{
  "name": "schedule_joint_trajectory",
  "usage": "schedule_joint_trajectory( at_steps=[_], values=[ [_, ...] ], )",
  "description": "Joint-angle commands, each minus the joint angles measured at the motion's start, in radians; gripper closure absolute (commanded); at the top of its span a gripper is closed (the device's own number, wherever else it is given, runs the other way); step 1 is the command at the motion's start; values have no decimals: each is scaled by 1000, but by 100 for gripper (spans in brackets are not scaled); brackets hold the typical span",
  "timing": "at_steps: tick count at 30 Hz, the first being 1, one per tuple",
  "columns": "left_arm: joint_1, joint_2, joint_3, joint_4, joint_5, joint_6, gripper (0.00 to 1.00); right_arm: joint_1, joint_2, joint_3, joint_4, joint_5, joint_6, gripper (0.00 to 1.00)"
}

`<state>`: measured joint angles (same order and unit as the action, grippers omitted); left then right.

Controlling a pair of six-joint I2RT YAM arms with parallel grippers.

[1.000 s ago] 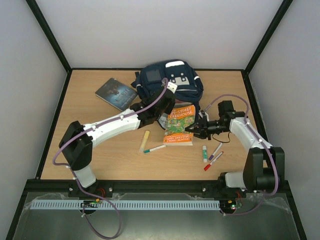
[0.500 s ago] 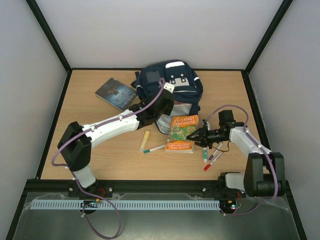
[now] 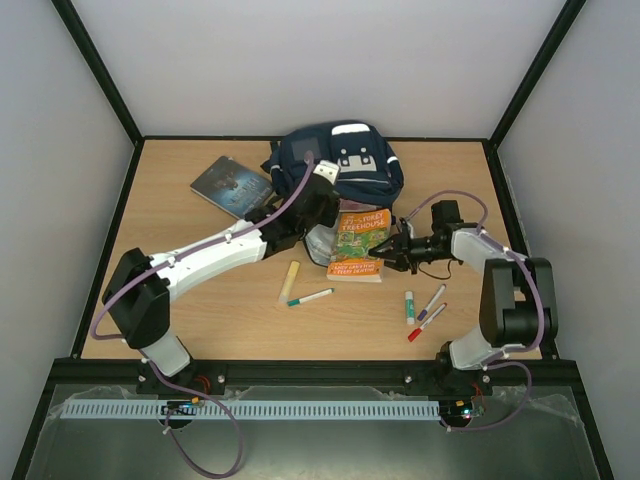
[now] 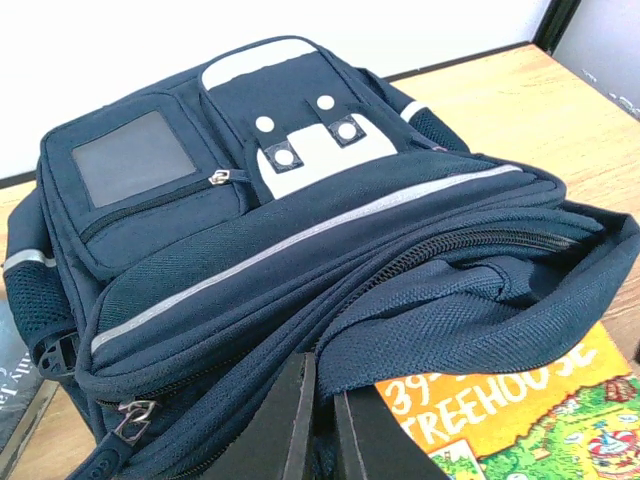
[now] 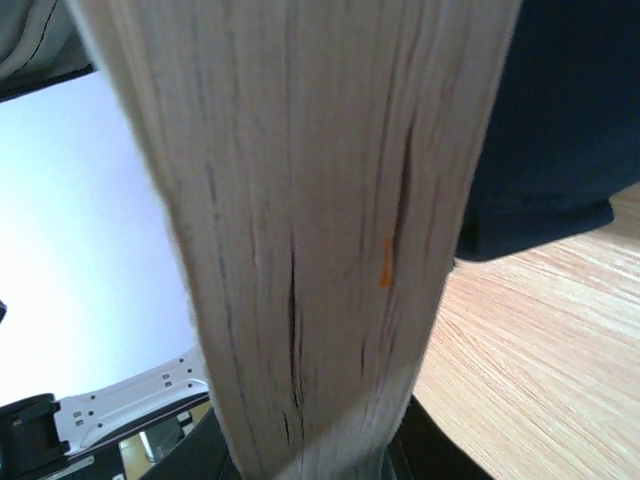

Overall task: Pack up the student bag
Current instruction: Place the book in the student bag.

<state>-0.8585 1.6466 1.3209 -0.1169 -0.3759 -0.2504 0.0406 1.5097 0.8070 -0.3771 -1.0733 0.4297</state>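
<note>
**Bag mouth pinched up, book held at its lip**

At the far middle of the table [image 3: 200, 300], lying front side up with its pockets and grey-white patch toward the ceiling: the student bag [image 3: 338, 165]. Zipped mouth on the near side, gaping.

From the near-left base, a long diagonal reach by the left arm, links stretched low over the wood, wrist arriving at the bag's near edge. Pinches a fold of navy fabric at that mouth with the left gripper [image 4: 322, 385], both fingers [image 4: 296, 415] pressed tight together on the cloth. Flap raised above the opening, as seen from the left wrist.

On the other side, a tightly folded right arm: upper link standing over the near-right base, elbow high, forearm running back to the left, roughly level. Grasps the near right edge of the orange book [image 3: 358, 242] with the right gripper [image 3: 385, 257], jaws clenched on the page block. Tilted up at the gripped edge, with the book's far end tucked just under the raised flap, beside the left fingers. In the right wrist view, little but pale page edges up close, navy cloth at upper right, wood grain below.

Elsewhere on the table: a dark book [image 3: 230, 185] just left of the bag; a pale yellow strip [image 3: 290, 281] and a green-tipped pen [image 3: 310, 297] near the left forearm; loose markers [image 3: 410, 303] close to the right arm.
</note>
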Motion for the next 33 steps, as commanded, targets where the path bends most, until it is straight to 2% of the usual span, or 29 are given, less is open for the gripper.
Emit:
schedule_joint_trajectory(
  at_steps=[1, 7, 11, 21, 26, 31, 33],
  values=[
    [5, -68, 44, 156, 28, -30, 98, 3, 100, 53, 37, -117, -44, 99],
    [6, -47, 57, 153, 54, -52, 98, 3, 275, 170, -21, -191, -140, 99],
    [7, -38, 53, 146, 57, -56, 98, 4, 307, 203, -26, -219, -172, 99],
    [6, -36, 55, 118, 102, -63, 98, 4, 289, 141, 306, -89, 97, 99],
    [5, -39, 34, 110, 120, -75, 98, 3, 325, 168, 422, -32, 165, 99],
    [2, -34, 18, 108, 129, -81, 97, 14, 418, 236, 417, -34, 183, 97],
    [3, -31, 17, 105, 131, -79, 98, 21, 458, 291, 335, -7, 112, 94]
  ],
)
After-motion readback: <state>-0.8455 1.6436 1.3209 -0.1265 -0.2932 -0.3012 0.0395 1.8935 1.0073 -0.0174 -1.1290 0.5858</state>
